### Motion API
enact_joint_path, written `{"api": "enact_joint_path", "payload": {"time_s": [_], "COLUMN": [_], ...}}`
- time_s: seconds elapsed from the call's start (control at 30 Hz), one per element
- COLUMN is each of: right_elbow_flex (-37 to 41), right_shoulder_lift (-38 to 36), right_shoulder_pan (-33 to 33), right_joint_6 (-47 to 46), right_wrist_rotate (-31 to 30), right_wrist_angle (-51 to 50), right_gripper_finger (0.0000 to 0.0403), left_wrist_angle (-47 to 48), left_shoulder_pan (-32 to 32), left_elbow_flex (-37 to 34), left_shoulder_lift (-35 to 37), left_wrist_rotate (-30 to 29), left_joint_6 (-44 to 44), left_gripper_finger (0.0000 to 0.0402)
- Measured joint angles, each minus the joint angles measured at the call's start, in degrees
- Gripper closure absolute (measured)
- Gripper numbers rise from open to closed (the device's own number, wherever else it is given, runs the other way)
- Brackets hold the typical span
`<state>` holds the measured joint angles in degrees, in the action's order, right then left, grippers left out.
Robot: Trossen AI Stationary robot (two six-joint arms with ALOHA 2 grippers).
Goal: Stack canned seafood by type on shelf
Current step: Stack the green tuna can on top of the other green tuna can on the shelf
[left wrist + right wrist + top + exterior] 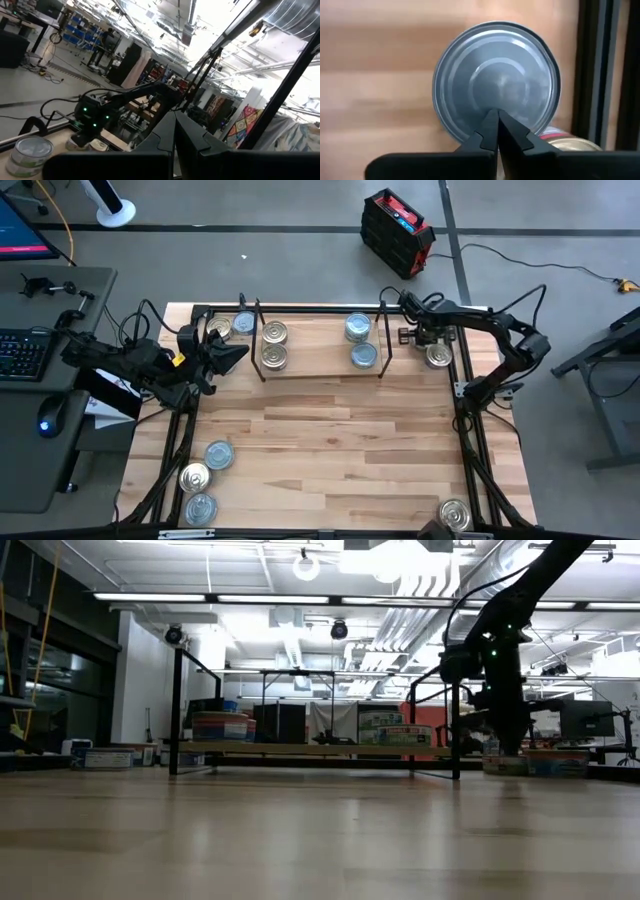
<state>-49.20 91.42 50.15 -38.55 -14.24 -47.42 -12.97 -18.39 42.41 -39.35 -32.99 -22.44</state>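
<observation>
The right gripper (497,131) is hovering with its dark angular fingers pressed flat together — clenched on nothing — just above a round silver-blue tin (496,82) with a ringed, ridged lid. In the high view this tin (437,356) is sitting on the grained wooden tabletop (330,440) at about two o'clock, just outside the shelf's black bracket. The shelf (320,350), a pale rectangular board at twelve o'clock, is carrying gold-lidded tins (274,333) and silver-blue tins (358,328) in separate groups. The left gripper (240,352) is waiting at ten o'clock, its fingers closed too.
</observation>
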Motion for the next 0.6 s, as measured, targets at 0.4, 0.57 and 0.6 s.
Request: {"api": "enact_joint_path", "payload": {"time_s": [0.4,0.57,0.6], "right_elbow_flex": [0.7,1.0,1.1], "right_shoulder_lift": [-0.7,-0.5,-0.4], "right_shoulder_pan": [-2.1,-5.1,-5.6], "right_joint_6": [1.2,1.1,1.1], "right_wrist_rotate": [4.2,5.0,5.6], "right_wrist_angle": [-8.1,-12.4,-13.7], "right_gripper_finger": [0.0403,0.0403,0.0403], "left_wrist_angle": [-0.1,-0.1,-0.1], "left_shoulder_pan": [0.0,0.0,0.0], "left_elbow_flex": [0.0,0.0,0.0], "left_shoulder_lift": [0.0,0.0,0.0], "left_wrist_rotate": [0.0,0.0,0.0], "left_joint_6": [-0.2,-0.5,-0.5], "left_gripper_finger": [0.0402,0.0402,0.0402]}}
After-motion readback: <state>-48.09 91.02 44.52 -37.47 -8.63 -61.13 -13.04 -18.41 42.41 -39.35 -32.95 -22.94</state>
